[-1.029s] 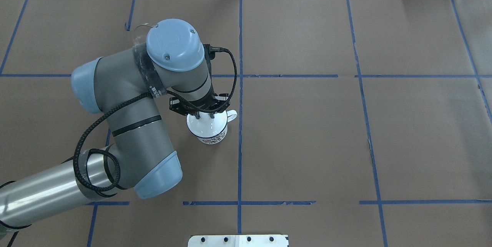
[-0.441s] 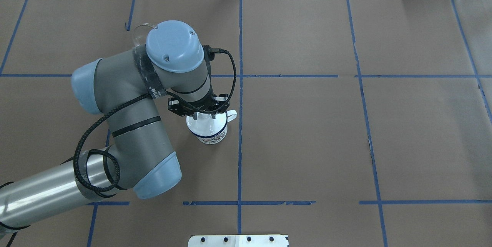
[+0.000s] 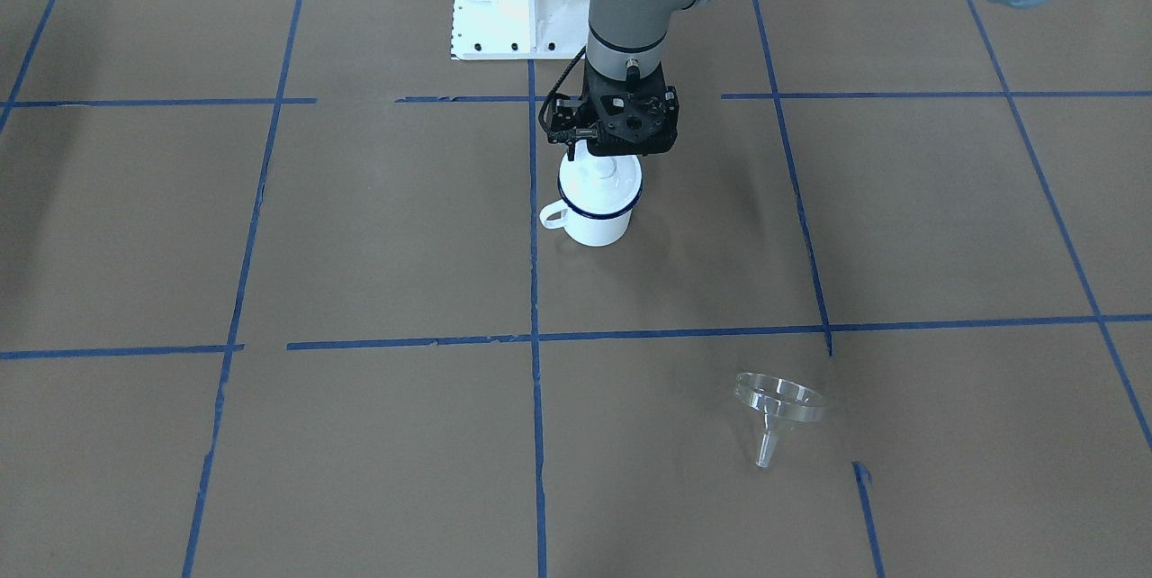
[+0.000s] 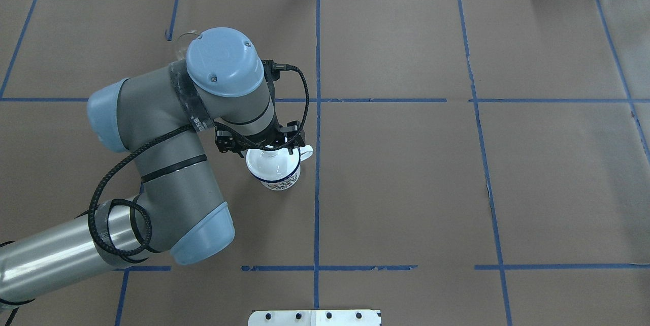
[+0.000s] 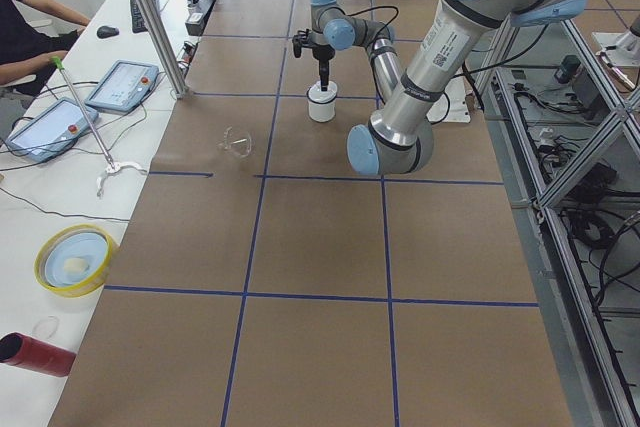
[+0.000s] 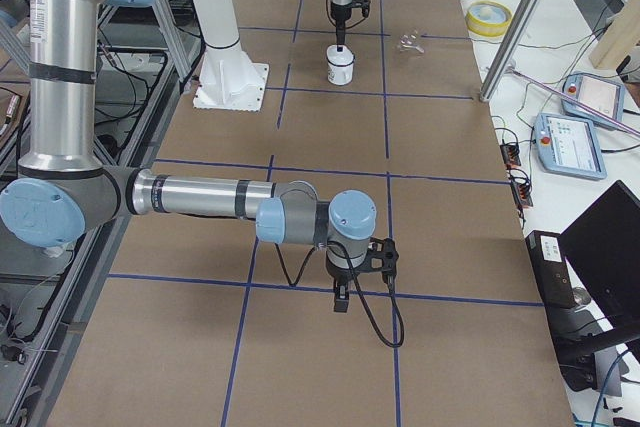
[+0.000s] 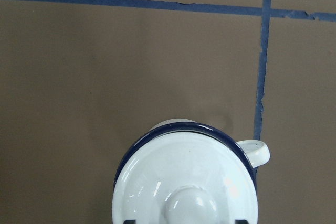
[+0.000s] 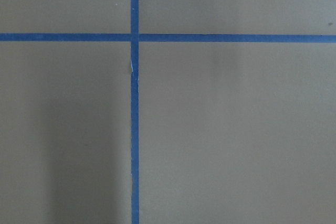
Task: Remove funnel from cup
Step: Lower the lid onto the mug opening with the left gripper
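The white cup (image 3: 598,222) with a blue rim stands upright near the table's middle, handle (image 7: 256,152) to the side. A white knobbed lid (image 7: 189,182) sits on it. The clear funnel (image 3: 778,402) lies on the paper well away from the cup, on its side with the spout toward the operators' edge; in the overhead view (image 4: 183,41) my left arm mostly hides it. My left gripper (image 3: 601,157) hangs straight over the lid, open, its dark fingertips (image 7: 240,221) on either side of the knob. My right gripper (image 6: 341,299) hovers low over bare paper far from the cup; I cannot tell if it is open.
Brown paper with a blue tape grid (image 4: 317,112) covers the table. The white robot base plate (image 3: 513,2) stands behind the cup. A yellow-rimmed bowl (image 5: 70,259) and a red cylinder (image 5: 35,355) lie off the paper at the operators' side.
My left arm has shifted slightly and the wrist has lifted a little above the lid. The cup and lid have stayed in place.
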Motion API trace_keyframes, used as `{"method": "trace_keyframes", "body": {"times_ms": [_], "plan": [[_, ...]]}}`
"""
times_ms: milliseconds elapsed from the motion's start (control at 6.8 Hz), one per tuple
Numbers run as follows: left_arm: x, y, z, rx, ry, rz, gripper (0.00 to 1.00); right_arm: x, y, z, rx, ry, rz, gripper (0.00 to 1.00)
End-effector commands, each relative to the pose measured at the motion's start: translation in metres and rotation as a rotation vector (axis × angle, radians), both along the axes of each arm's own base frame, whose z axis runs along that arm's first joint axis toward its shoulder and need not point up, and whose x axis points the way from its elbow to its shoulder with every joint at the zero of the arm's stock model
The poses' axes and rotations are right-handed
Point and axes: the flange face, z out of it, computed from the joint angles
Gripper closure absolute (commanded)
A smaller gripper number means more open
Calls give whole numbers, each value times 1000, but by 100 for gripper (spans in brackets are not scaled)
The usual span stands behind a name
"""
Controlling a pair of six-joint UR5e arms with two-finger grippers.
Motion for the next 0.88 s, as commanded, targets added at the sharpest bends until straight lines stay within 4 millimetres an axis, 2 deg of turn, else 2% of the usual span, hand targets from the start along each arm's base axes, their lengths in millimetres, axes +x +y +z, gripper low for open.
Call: {"method": "trace_keyframes", "body": {"times_ms": [0, 147, 441, 735], "plan": [[-3, 2, -3, 6, 9, 2, 0, 0, 0, 0, 0, 0, 0, 0], [0, 3, -5, 2, 21, 4, 0, 0, -1, -1, 1, 0, 0, 0], [20, 21, -1, 9, 40, 43, 0, 0, 0, 0, 0, 0, 0, 0], [31, 34, -2, 14, 50, 69, 0, 0, 0, 0, 0, 0, 0, 0]]}}
